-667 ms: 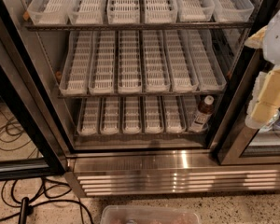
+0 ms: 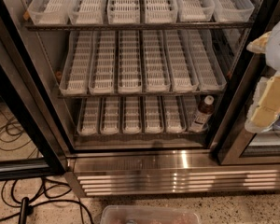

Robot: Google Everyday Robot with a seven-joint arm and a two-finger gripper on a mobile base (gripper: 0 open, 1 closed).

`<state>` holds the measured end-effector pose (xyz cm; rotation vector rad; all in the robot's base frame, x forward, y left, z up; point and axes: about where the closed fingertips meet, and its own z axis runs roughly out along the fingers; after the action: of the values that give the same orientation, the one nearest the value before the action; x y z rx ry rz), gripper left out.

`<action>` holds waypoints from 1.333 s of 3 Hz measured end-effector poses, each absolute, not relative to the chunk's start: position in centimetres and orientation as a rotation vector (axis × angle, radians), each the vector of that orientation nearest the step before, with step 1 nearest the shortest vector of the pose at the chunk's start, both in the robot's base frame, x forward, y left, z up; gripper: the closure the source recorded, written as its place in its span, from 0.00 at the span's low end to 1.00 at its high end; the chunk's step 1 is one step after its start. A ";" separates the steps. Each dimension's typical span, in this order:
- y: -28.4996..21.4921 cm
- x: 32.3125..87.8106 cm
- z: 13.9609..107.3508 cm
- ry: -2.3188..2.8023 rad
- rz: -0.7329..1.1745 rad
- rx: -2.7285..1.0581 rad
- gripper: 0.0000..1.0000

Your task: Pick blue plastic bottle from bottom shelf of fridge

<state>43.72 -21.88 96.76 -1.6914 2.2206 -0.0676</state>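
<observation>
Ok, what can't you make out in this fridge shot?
All camera view:
- brown plastic bottle, right end of bottom shelf: label wording too small to read.
- gripper, far right by the fridge door frame: cut off by the right edge.
- clear tub on the floor: cut off by the bottom edge.

1. We see three racks stacked in the fridge [image 2: 46,78]; the bottom shelf [image 2: 144,135] lies under the two higher racks [image 2: 140,94].
2. Lane trays [image 2: 133,115] sit side by side along the bottom shelf.
3. The bottle [image 2: 204,112] stands upright at that shelf's right end.
4. The gripper [image 2: 269,107] hangs at the right edge, right of the bottle and apart from it.
5. Cables [image 2: 18,190] lie on the floor near left; a tub [image 2: 149,214] sits nearest, before the fridge base [image 2: 177,171].
</observation>
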 end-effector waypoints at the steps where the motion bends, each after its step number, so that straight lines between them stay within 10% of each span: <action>1: -22.8 42.7 93.5 2.253 -0.026 -1.579 0.00; 4: -23.2 41.9 79.1 2.269 0.041 -1.433 0.00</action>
<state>41.94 -23.20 79.11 -1.4334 2.2695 0.0410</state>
